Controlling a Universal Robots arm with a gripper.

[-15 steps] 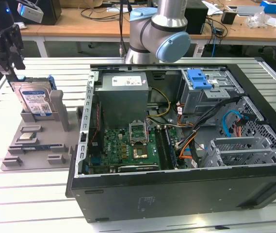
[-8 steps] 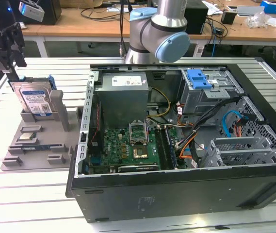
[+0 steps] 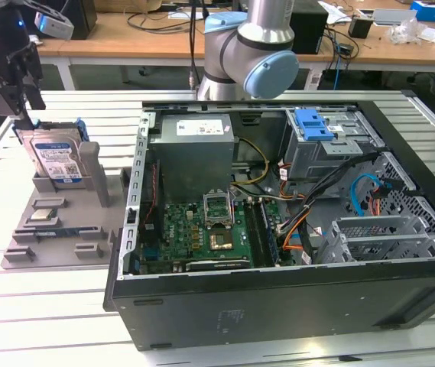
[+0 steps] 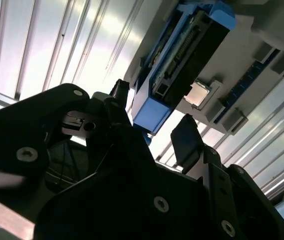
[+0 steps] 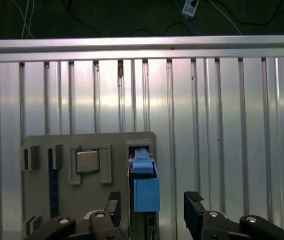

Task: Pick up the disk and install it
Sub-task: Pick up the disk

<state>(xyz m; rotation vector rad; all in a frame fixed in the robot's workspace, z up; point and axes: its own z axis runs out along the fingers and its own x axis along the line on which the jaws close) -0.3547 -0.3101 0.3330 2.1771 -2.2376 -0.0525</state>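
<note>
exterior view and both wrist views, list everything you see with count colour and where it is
table: one, silver, slatted, under everything
holder: one, grey, on the table, exterior view's left
disk: one, silver-grey in blue carrier, upright in the holder
chip: one, silver, holder pocket beside the disk
computer case: one, black, open, on the table
motherboard: one, green, inside the case
power supply: one, grey, inside the case
bracket: one, blue, on the case's drive bay
arm: one, grey with blue caps, behind the case
fingers: two, black, open, either side of the disk's carrier, apart from it
</note>
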